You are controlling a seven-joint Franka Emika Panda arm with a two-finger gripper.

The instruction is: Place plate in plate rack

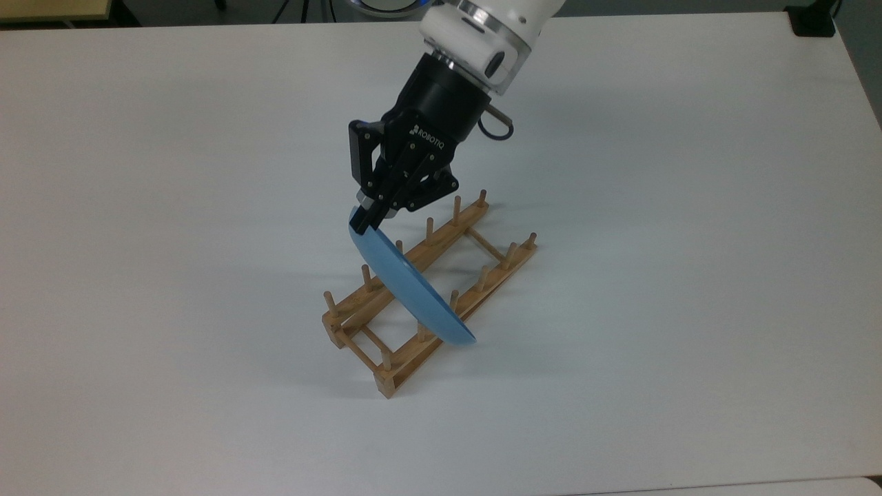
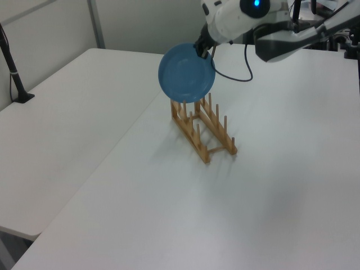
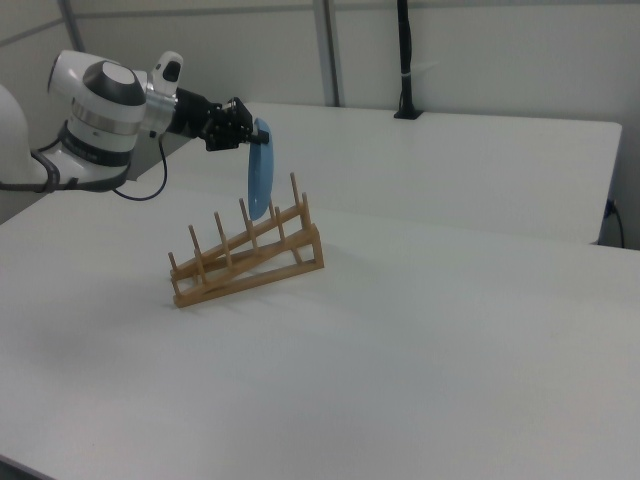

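top view high, side views opposed, sharing plate rack [image 1: 427, 289]

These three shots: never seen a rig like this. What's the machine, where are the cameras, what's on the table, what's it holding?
It is a single robot arm, white with a black two-finger claw at its end. The same moment is seen from three fixed cameras: the top view looks down on the table, while the left view and right view look across it from opposite sides.

On the white table stands one thing, a light wooden plate rack: two rails with upright pegs.

The claw is shut on the top rim of a round light-blue plate, holding it on edge just above the rack's pegs. In the right view the plate hangs over the rack, not yet seated between pegs.
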